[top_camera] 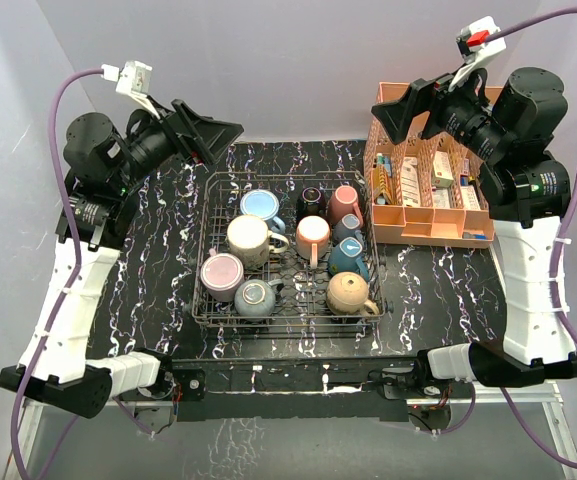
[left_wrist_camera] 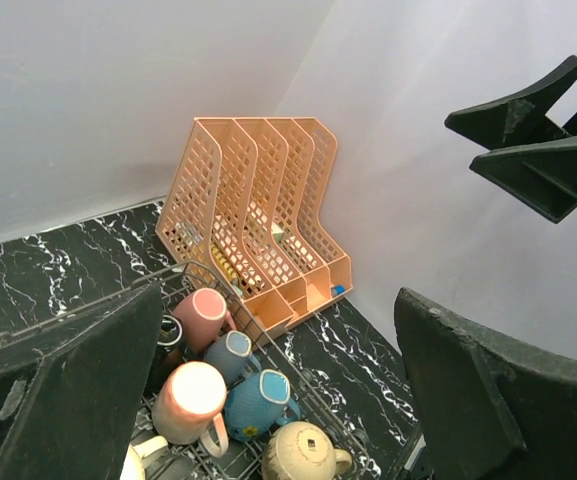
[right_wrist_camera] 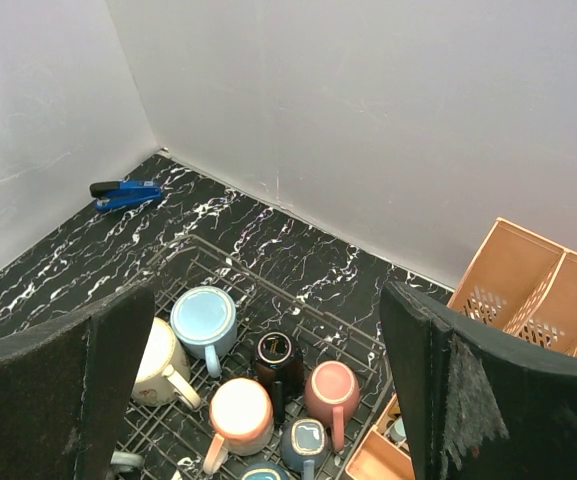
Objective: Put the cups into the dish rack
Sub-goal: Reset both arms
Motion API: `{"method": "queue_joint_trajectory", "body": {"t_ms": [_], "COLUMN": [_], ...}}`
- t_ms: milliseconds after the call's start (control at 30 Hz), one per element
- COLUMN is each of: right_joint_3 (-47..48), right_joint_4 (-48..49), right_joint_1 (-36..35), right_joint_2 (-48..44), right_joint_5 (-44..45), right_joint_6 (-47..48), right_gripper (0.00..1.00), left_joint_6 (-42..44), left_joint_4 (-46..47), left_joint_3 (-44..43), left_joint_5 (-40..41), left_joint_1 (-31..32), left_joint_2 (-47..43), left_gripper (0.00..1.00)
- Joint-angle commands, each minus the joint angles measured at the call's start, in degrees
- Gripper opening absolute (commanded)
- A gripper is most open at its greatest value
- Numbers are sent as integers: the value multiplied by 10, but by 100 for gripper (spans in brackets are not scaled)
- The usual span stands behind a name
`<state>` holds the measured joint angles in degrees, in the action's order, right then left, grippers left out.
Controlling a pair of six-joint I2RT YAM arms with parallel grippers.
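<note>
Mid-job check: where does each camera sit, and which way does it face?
Top: above and behind the arm bases, looking down on the dish rack holding the cups; both arms show, left hand and right hand open.
Left wrist: up on the left arm, facing far right at the orange organizer; own fingers frame it, right hand upper right.
Right wrist: facing the far left corner, a blue tool there; own fingers frame it.
Both wrist views share the rack's pink cup.

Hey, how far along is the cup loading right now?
Looks finished. Every cup in view sits inside the rack, from the light blue cup to the tan cup. Nothing in hand: left gripper and right gripper are open, empty, raised. No cup shows outside the rack.
</note>
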<state>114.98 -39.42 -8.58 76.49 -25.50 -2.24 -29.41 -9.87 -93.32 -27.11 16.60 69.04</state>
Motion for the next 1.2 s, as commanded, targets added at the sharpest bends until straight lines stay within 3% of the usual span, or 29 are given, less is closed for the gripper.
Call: {"method": "queue_joint_trajectory", "body": {"t_ms": [0,1167], "right_joint_3": [11,-19], "right_joint_4": [11,12], "right_joint_1": [-1,1], "right_joint_2": [-15,-28], "right_joint_5": [-1,3], "right_joint_6": [-1,10], "right_gripper": [99,99], "left_joint_6": [3,-7], "left_joint_4": [18,61], "left_joint_3": [17,74], "left_joint_5": [-3,-16], "left_joint_1": [-3,-3], "left_joint_2": [-18,-31], "left_gripper": [97,97]}}
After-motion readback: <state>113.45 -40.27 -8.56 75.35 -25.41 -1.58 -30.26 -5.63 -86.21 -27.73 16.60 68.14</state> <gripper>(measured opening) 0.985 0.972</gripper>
